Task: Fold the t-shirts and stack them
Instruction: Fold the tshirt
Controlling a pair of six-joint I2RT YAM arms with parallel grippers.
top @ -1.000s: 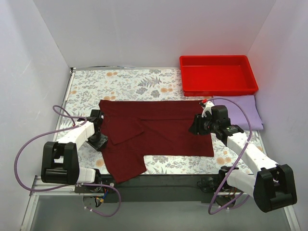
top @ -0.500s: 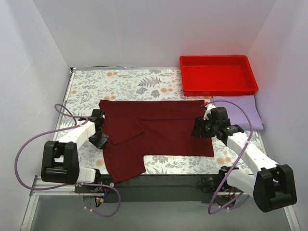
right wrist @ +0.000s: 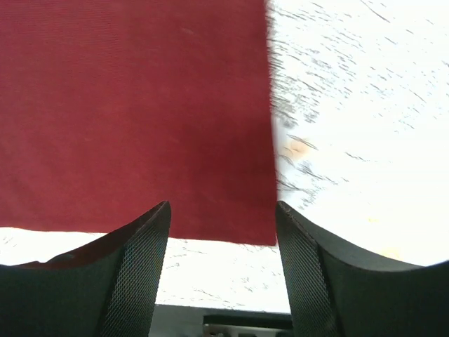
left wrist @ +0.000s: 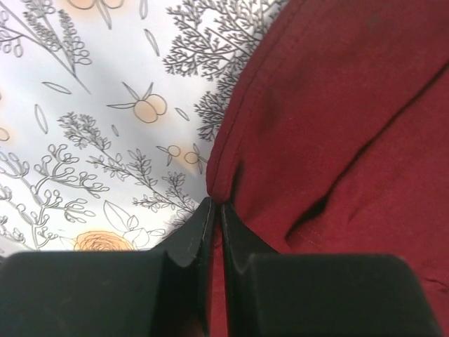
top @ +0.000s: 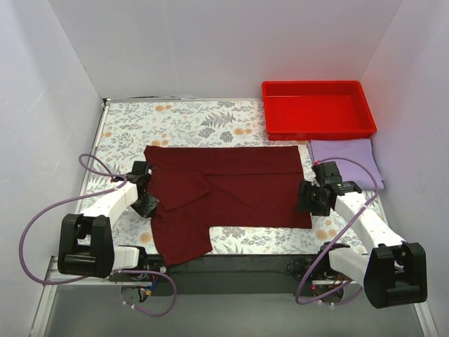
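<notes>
Maroon t-shirt (top: 231, 186) spread flat in front of the red tray (top: 319, 133) and reaching well to its left, with a flap folded in on the side far from the tray. Lavender t-shirt (top: 351, 158) folded, just in front of the tray's right end. Left gripper (left wrist: 216, 205), far left of the tray, pinched tight on the maroon hem. Right gripper (right wrist: 222, 207), in front of the tray, spread wide over the shirt's near right corner, gripping nothing. Probably best to seat that corner deep between the fingers before closing, then lift both sides evenly. No brand, label or legible writing anywhere.
</notes>
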